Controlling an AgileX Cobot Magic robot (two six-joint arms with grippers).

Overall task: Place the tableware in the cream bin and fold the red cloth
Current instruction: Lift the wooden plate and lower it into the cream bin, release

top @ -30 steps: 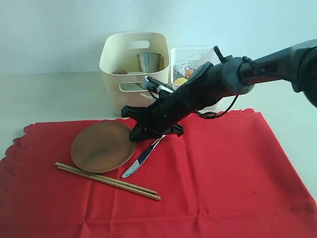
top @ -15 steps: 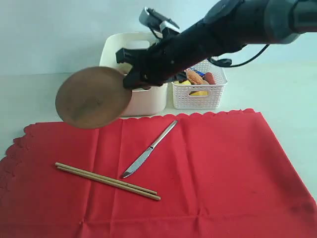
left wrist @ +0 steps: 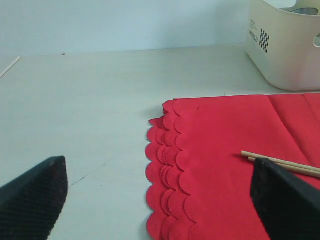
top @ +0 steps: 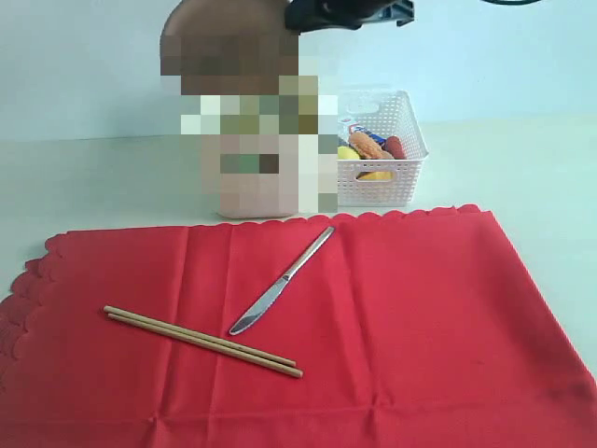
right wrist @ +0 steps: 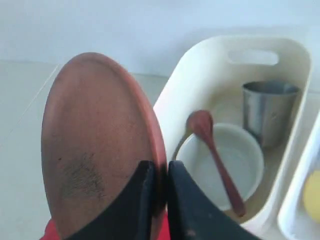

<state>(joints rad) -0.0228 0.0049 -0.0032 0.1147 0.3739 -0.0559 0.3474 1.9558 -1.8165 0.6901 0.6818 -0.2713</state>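
Right pincer (right wrist: 160, 172) clamps plate (right wrist: 95, 140); cream bin (right wrist: 200, 65) below holds bowl (right wrist: 250, 150), cup (right wrist: 270, 110), spoon (right wrist: 220, 160). Left pincer (left wrist: 160, 192) wide. Remaining: utensil (top: 280, 285), chopsticks (top: 201, 341), folding red cloth (top: 401, 327).

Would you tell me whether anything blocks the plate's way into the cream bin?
Nothing visible does: the right tool holds the plate on edge by the open bin. Inside, the bowl, spoon and cup take up much of the floor.
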